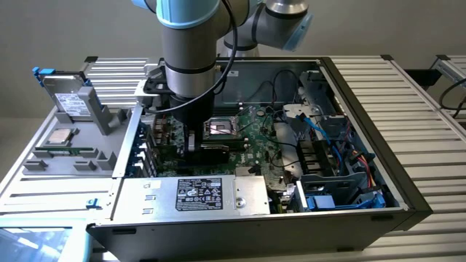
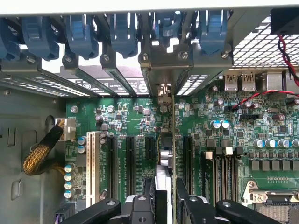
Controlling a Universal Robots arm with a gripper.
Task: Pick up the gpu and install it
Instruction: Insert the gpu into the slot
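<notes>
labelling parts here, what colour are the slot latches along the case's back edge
Blue. The slot latches show best in the wrist view, in a row above the green motherboard.

Even, soft light (slightly blurred)

My arm (image 1: pixel 187 49) descends almost vertically from above, its grey tube and pale blue joint cap leading into a black wrist section. A second grey link with a blue cap stands behind it, toward the exterior view's right. A black cable runs down along the arm to the wrist. My gripper (image 2: pixel 164 186) points straight down. My two black fingers (image 2: pixel 187 198) stand partly apart, one on each side of the thin upright card (image 2: pixel 173 140), closed against its faces. Black linkage bars with silver pivot pins spread outward from the finger bases.
</notes>
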